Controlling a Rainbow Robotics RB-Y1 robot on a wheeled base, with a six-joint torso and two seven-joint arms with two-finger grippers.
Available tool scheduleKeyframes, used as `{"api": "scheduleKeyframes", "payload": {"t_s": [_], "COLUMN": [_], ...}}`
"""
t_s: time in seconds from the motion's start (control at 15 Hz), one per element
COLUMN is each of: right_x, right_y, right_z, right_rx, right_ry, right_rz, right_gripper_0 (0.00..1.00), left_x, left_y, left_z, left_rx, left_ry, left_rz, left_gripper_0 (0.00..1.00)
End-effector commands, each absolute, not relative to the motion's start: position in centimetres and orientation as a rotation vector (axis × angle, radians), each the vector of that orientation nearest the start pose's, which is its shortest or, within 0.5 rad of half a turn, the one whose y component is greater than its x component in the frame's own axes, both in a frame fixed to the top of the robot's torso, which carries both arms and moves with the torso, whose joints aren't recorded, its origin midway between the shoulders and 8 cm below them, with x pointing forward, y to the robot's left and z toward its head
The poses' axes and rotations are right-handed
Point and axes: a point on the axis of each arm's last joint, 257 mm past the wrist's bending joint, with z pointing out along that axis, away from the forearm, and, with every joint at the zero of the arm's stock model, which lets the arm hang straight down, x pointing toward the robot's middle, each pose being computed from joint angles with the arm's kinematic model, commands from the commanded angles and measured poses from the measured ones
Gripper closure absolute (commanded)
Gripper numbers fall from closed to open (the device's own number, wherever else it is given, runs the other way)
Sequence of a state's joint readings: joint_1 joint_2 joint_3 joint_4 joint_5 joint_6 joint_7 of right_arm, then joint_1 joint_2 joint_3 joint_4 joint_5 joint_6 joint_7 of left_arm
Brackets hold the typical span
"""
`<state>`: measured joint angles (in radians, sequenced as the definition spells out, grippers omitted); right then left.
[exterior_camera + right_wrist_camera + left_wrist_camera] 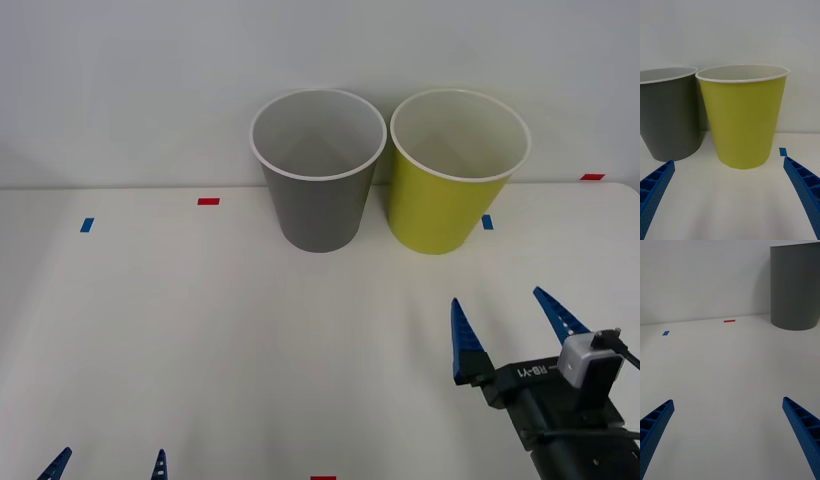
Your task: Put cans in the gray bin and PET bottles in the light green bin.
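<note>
White table [200, 330] | gray bin [318, 170], light green bin [458, 172] upright, contents hidden | right pincer [510, 318], left pincer [105, 465] agape, empty

A white table [200, 340] fills most of the front view, and behind it stands a plain white wall [130, 80]. Several small tape marks are stuck flat on the table. A blue tape mark [86, 225] lies near the far left part, and a red tape mark [208, 201] lies a little to its right, close to the wall. Another blue tape mark [487, 222] sits on the right side. A red tape mark [592, 177] lies at the far right edge, and one more red mark [322, 478] is at the near edge.
</note>
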<state>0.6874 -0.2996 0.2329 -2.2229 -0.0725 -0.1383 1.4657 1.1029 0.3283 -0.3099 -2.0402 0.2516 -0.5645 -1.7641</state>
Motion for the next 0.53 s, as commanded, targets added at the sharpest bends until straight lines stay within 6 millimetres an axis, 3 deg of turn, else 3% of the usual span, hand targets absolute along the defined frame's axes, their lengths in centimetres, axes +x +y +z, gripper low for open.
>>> {"api": "scheduleKeyframes", "payload": {"t_s": [0.07,0.53], "right_x": [32.9,26.8], "right_y": [-22.6,-25.0], "right_z": [-21.3,-23.9], "right_rx": [-0.097,-0.069], "right_ry": [1.522,1.574], "right_rz": [0.103,0.067], "right_gripper_0": [0.0,0.0], "left_x": [20.7,20.7], "left_y": [25.1,25.1], "left_z": [-27.1,-27.1], "left_rx": [0.029,0.029], "left_ry": [1.666,1.666], "left_rz": [0.057,0.057], "left_gripper_0": [0.0,0.0]}}
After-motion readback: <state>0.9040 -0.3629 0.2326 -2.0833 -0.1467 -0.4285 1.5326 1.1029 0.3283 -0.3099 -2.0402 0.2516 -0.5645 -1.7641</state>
